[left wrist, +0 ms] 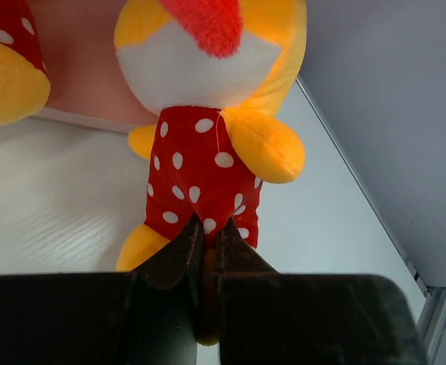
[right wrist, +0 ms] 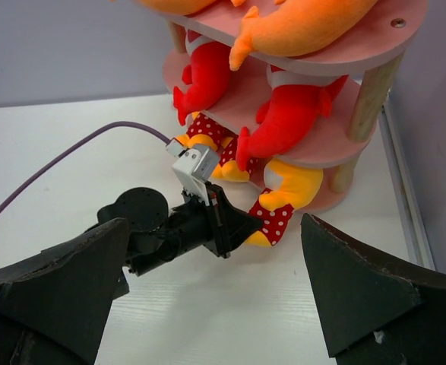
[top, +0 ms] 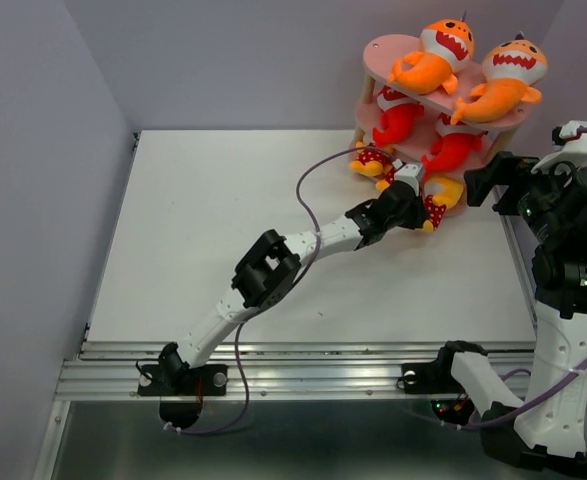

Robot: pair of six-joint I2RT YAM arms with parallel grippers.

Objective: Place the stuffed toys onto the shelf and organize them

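Note:
The pink shelf (top: 373, 48) stands at the far right of the table. Two orange sharks (top: 438, 55) lie on its top board, and two red sharks (top: 401, 120) on the middle board (right wrist: 336, 141). A yellow-orange figure (right wrist: 295, 186) sits at the edge of the bottom board. My left gripper (top: 420, 213) is shut on that figure's red white-dotted part (left wrist: 200, 171). Another such figure (top: 371, 160) lies further left on the bottom board (left wrist: 78, 76). My right gripper (top: 493, 182) hangs open and empty just right of the shelf, facing it.
The left arm's purple cable (top: 308, 190) arcs over the white table (top: 203, 230). The table's right edge strip (right wrist: 401, 190) and the grey wall run close behind the shelf. A metal rail (top: 303, 370) lines the near edge.

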